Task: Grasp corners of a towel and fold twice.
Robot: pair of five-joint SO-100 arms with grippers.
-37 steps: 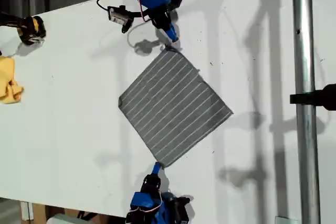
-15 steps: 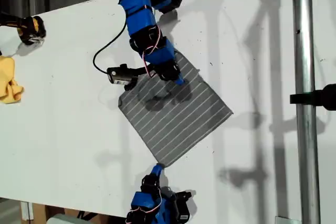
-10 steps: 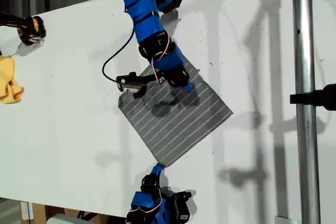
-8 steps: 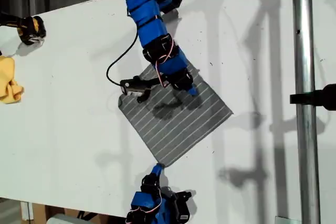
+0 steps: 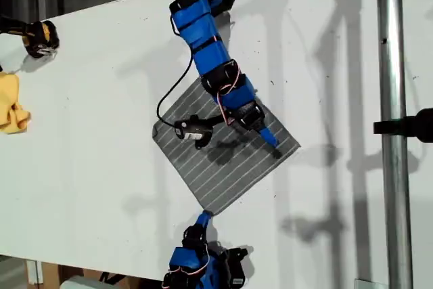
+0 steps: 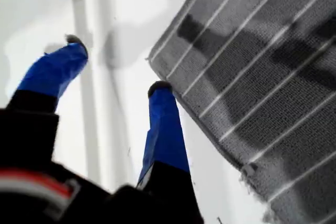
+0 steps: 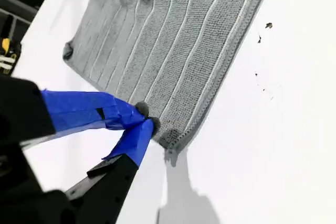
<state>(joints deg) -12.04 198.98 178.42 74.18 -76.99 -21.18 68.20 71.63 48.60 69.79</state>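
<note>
Towel (image 5: pixel 220 150) thin, limp. Second gripper (image 7: pixel 144 124) pinches its 6 o'clock corner (image 7: pixel 169 139); first gripper (image 6: pixel 113 64), fingers apart, reaches the 3 o'clock corner (image 6: pixel 152 59).

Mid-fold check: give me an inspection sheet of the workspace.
Surface: white table, a few dark specks.
Job's things: towel flat, unfolded, diamond-wise in the exterior view.
Clutter: yellow cloth, black-and-yellow object, exterior view's left edge.
Grippers: my first gripper open beside the towel's corner at the exterior view's right; my second gripper shut on the corner at that view's bottom.
Cables: black cable loops above the towel.
Surroundings: metal pole, exterior view's right.
</note>
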